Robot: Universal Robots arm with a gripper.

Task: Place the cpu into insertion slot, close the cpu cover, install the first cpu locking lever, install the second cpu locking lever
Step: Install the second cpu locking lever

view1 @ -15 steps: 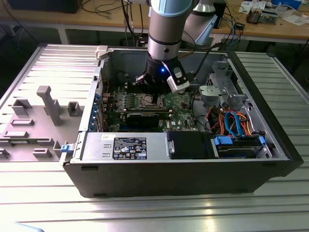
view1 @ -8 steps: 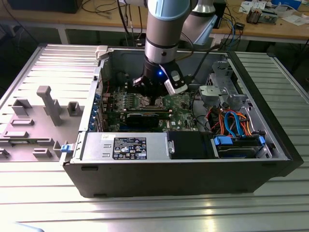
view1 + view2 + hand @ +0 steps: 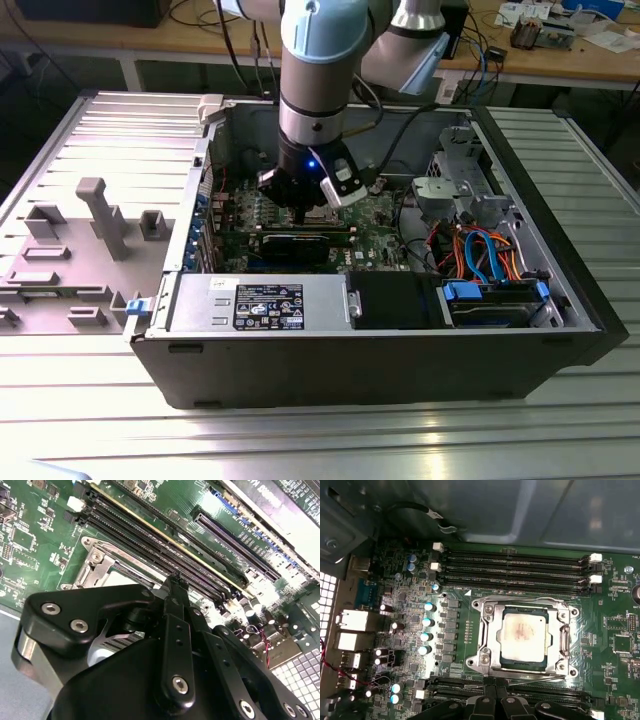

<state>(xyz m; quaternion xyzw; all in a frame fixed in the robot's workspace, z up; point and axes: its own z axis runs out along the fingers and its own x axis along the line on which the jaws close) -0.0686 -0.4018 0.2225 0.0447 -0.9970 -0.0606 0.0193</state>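
The chip [image 3: 525, 636] is seated under the closed cover [image 3: 487, 640]; the clenched, empty end effector [image 3: 492, 682] could slip off a lever at 6 o'clock.

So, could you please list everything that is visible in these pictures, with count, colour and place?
computer case: one, black, open, on the ribbed metal table
green board: one, inside the case
cpu: one, silver-grey, in the insertion slot
cpu cover: one, silver, lying around the cpu
long black slots: several, beside the socket
power supply: one, grey, near the case front
cables: orange and blue, at the exterior view's right
grey fixtures: several, on the tray at the exterior view's left
gripper: one, black, fingers together, beside the socket
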